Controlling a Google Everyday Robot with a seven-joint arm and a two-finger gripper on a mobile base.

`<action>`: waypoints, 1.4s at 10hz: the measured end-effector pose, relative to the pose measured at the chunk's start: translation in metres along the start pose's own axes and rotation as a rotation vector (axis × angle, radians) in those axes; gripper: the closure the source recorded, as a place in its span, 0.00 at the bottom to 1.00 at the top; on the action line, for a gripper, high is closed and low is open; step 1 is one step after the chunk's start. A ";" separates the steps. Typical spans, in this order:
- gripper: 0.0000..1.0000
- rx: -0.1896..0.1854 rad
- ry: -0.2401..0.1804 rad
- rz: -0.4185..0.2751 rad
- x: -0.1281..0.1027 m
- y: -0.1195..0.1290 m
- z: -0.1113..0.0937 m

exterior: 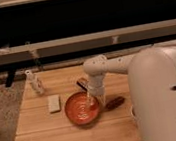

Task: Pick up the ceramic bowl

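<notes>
The ceramic bowl (83,109) is a wide, shallow, glossy orange-red bowl with pale marks inside. It sits on the wooden table (52,137) near the middle. My gripper (92,99) hangs from the white arm (106,69) at a slight tilt over the bowl's right rim, its tips at or just inside the rim.
A pale rectangular sponge-like block (54,103) lies left of the bowl. A small white bottle (34,82) stands at the table's far left. A dark brown object (114,102) lies right of the bowl, and a dark item (82,84) behind it. My white body (163,103) hides the table's right end.
</notes>
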 end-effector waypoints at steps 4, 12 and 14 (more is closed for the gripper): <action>0.94 -0.024 0.006 -0.006 0.003 0.001 -0.007; 1.00 -0.185 -0.178 -0.032 0.018 0.018 -0.076; 1.00 -0.216 -0.204 -0.079 0.021 0.030 -0.089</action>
